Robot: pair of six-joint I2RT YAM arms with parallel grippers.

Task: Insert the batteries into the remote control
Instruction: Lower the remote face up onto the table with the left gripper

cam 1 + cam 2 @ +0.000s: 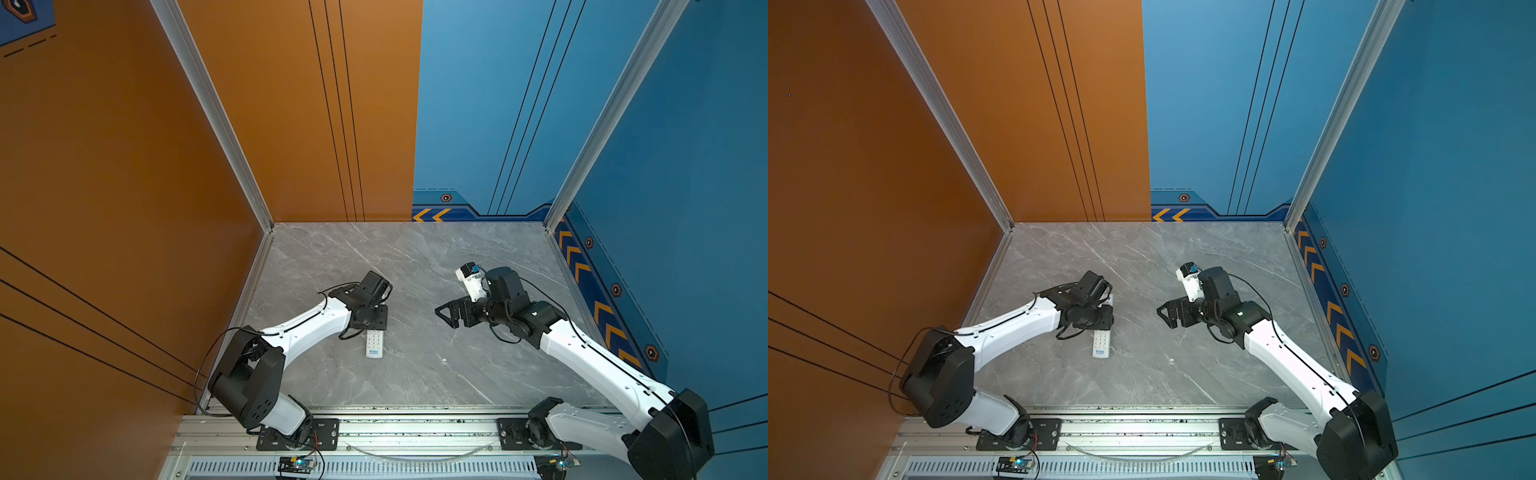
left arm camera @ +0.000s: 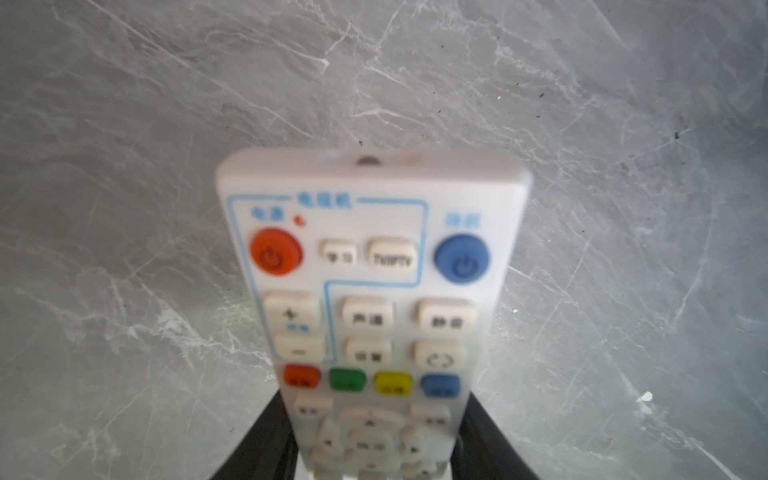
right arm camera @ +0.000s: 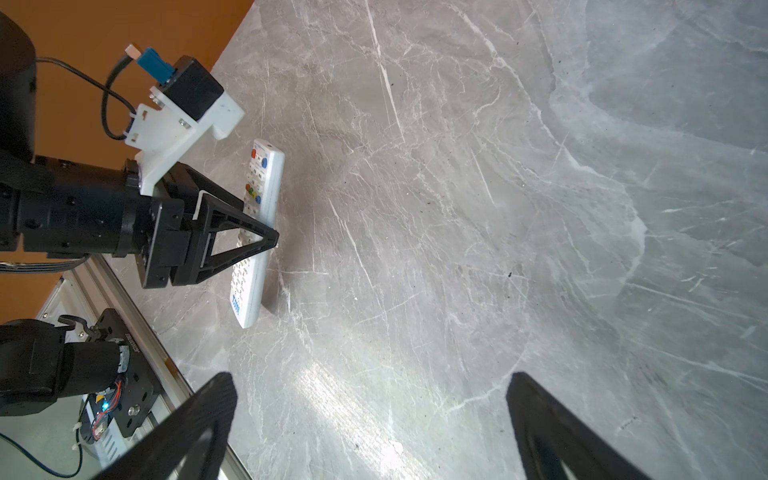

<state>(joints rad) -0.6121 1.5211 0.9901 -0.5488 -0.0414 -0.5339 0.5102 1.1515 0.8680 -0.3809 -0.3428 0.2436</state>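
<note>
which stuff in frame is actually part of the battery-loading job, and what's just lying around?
Part of the job:
- remote control, buttons up, gripped at its sides by the left gripper
- right gripper, open and empty, apart from the remote
- batteries: none visible in any view

Lying about:
- nothing loose visible on the grey table

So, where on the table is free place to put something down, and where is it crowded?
The table is bare along the back wall, between the two grippers, and in front toward the rail. It is crowded only at the left gripper, which clamps the remote control. The right gripper hangs open over bare marble.
</note>
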